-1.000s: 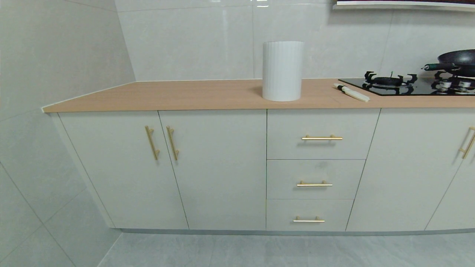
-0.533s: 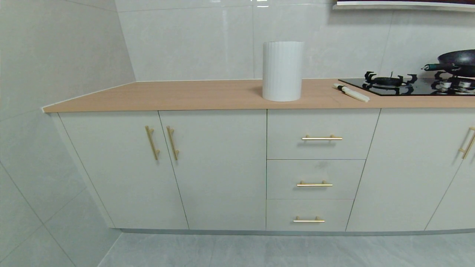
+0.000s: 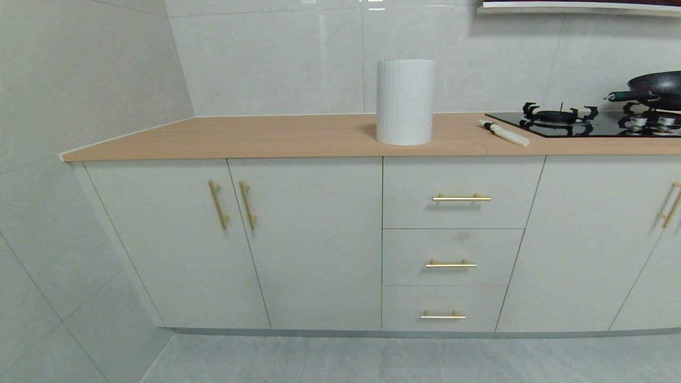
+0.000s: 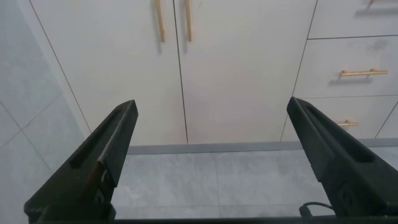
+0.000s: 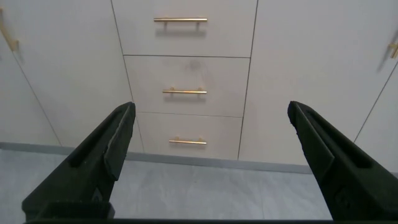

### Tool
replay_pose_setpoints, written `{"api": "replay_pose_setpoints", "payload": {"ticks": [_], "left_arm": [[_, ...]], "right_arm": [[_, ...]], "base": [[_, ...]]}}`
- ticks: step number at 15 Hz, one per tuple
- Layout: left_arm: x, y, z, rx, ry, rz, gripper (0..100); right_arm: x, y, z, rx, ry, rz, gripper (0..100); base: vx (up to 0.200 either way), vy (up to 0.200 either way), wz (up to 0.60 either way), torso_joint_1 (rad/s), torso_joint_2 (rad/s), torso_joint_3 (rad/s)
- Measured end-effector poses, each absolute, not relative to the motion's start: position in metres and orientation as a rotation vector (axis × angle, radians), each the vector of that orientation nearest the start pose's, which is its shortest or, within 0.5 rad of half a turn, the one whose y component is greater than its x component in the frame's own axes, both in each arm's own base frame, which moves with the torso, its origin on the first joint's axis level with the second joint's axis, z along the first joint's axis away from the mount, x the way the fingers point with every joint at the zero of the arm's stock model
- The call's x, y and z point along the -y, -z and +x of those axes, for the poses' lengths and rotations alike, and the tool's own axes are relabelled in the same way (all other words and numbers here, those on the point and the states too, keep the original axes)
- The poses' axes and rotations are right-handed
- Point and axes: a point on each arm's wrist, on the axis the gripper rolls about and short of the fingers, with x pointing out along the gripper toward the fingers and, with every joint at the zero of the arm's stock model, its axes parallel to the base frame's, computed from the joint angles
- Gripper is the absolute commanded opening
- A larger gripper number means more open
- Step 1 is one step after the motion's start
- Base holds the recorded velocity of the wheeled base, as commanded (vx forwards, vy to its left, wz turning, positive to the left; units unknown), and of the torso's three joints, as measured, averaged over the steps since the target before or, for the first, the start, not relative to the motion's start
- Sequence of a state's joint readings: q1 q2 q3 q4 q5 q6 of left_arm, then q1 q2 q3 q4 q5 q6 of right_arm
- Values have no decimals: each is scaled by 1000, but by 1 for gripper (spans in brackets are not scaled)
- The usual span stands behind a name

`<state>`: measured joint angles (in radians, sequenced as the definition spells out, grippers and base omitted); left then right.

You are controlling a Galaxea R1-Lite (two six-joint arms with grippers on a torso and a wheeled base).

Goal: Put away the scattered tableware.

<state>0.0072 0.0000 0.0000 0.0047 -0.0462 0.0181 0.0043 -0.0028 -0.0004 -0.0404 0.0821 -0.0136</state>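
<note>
Only the right gripper has moved since the earlier frames: the head view is unchanged and the tableware lies where it did. A pale, slim utensil [image 3: 504, 132] with a dark band near one end lies flat and slantwise on the countertop [image 3: 266, 137], just beside the front left corner of the gas hob [image 3: 580, 127] and apart from it. To the utensil's left, near but not touching, a tall white cylinder [image 3: 405, 101] with fine vertical ribs stands upright on the same surface. A dark pan [image 3: 657, 84] sits on the far burner, its handle pointing left. The counter is a matt, wood-grain slab in light brown; the hob is glossy black glass with black cast grates; the wall [image 3: 276, 58] behind is large glossy pale tile. Below are flat, pale cabinet fronts: a pair of doors [image 3: 170, 250] with upright brass bar handles, then a stack of three drawers [image 3: 457, 244] with level brass bars, all closed. The left gripper [image 4: 211, 104] is held low before the paired doors, above the grey tiled floor [image 4: 205, 180], its dark tapered jaws wide apart with nothing in them. The right gripper [image 5: 211, 107] faces the drawer stack, jaws likewise spread and holding nothing.
</note>
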Motion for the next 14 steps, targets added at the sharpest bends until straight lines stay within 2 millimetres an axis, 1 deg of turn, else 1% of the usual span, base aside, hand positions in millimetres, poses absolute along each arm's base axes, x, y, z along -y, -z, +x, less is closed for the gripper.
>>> {"api": "replay_pose_setpoints", "payload": {"ticks": [3, 5, 7, 13, 14], "left_arm": [[1, -75, -23, -4, 39, 17, 100], [1, -75, -23, -4, 39, 17, 100], [1, -75, -23, -4, 39, 17, 100], [1, -75, -23, -4, 39, 18, 100], [1, -75, -23, -4, 39, 18, 100]], "right_arm": [[-2, -76, -23, 14, -96, -101, 100], [-2, -76, -23, 8, -93, -46, 100], [-1, -76, -23, 6, -74, -27, 100], [-1, -75, -23, 3, -65, -18, 100], [-1, -75, -23, 2, -66, -17, 100]], "base": [[0, 0, 0, 0, 0, 0], [0, 0, 0, 0, 0, 0], [0, 0, 0, 0, 0, 0], [0, 0, 0, 0, 0, 0], [200, 0, 0, 2, 2, 7]]}}
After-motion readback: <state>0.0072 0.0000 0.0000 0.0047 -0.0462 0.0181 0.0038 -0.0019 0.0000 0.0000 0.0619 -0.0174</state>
